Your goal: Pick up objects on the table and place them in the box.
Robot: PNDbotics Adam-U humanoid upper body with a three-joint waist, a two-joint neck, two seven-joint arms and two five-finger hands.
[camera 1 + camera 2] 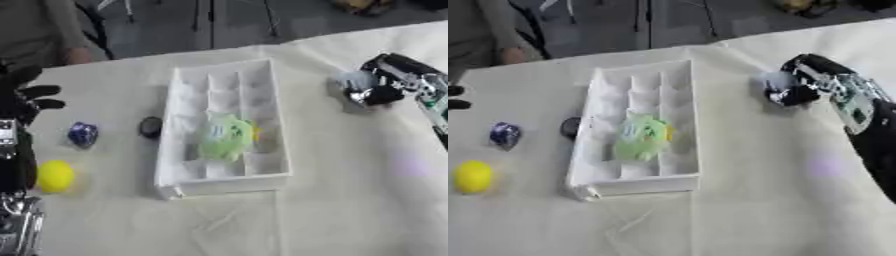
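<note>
The right hand [802, 85] curls its fingers round a small pale object [779, 81] on the table [754, 200], right of the box [636, 130], and it looks liable to slip out when lifted.

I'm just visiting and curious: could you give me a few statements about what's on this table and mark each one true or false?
1. A green object lies inside the white box. True.
2. The yellow ball is in the box. False: it sits on the table, left of the box.
3. The right hand is curled around a pale object. True.
4. The blue object lies right of the box. False: it lies on the left side.
5. A dark round object sits just beside the box's left wall. True.
</note>
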